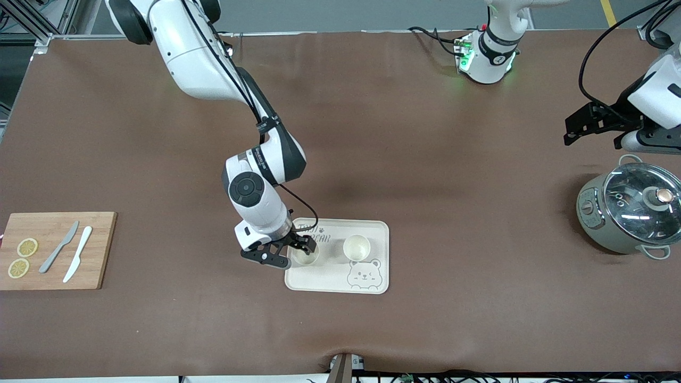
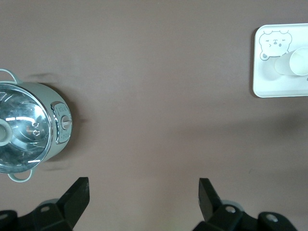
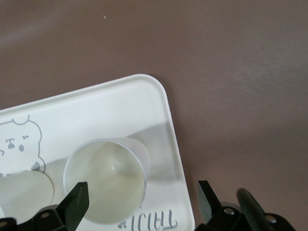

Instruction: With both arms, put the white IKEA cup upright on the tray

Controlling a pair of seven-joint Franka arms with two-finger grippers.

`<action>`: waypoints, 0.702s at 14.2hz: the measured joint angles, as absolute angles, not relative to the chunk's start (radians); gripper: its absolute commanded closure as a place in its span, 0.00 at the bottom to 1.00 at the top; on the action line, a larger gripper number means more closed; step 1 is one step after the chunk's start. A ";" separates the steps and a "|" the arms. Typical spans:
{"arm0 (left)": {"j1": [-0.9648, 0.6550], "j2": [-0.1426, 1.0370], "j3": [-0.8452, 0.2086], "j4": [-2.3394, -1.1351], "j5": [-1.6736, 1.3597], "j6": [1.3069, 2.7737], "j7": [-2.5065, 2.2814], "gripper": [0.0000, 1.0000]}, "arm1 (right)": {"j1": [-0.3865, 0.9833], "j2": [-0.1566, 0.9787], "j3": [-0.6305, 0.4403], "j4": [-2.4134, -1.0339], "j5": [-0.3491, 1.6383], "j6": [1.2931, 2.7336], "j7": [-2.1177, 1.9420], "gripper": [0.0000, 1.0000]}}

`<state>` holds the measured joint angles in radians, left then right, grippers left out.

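The cream tray [image 1: 372, 234] with a bear drawing lies near the table's middle. Two white cups stand upright on it. One cup [image 1: 307, 257] [image 3: 106, 183] is at the tray's end toward the right arm. My right gripper [image 1: 287, 254] [image 3: 142, 197] hangs just above it, open, with its fingers apart from the rim. The other cup [image 1: 356, 247] [image 3: 24, 195] [image 2: 299, 60] stands beside the bear. My left gripper [image 1: 592, 139] [image 2: 144, 190] waits open and empty over bare table next to the pot. The tray [image 2: 274, 84] [image 3: 120, 106] shows in both wrist views.
A grey-green pot [image 1: 630, 215] [image 2: 29, 127] with a glass lid stands at the left arm's end. At the right arm's end a wooden cutting board [image 1: 101, 250] carries two knives and two lemon slices.
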<state>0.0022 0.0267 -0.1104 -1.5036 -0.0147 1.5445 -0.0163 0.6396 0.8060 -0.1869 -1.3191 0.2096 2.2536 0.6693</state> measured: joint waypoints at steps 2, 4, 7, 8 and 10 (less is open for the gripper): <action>0.000 0.027 -0.111 -1.504 -0.015 1.545 -0.017 0.00 | 0.636 0.770 -0.200 -1.247 0.209 2.077 0.669 0.00; -0.002 0.027 -0.112 -1.503 -0.015 1.546 -0.024 0.00 | 0.634 0.699 -0.235 -1.185 0.208 1.909 0.656 0.00; -0.003 0.027 -0.113 -1.503 -0.015 1.548 -0.026 0.00 | 0.611 0.562 -0.300 -1.160 0.206 1.716 0.533 0.00; -0.003 0.027 -0.113 -1.503 -0.015 1.548 -0.026 0.00 | 0.593 0.524 -0.320 -1.157 0.206 1.662 0.477 0.00; -0.003 0.027 -0.114 -1.502 -0.015 1.548 -0.025 0.00 | 0.539 0.469 -0.348 -1.135 0.205 1.542 0.375 0.00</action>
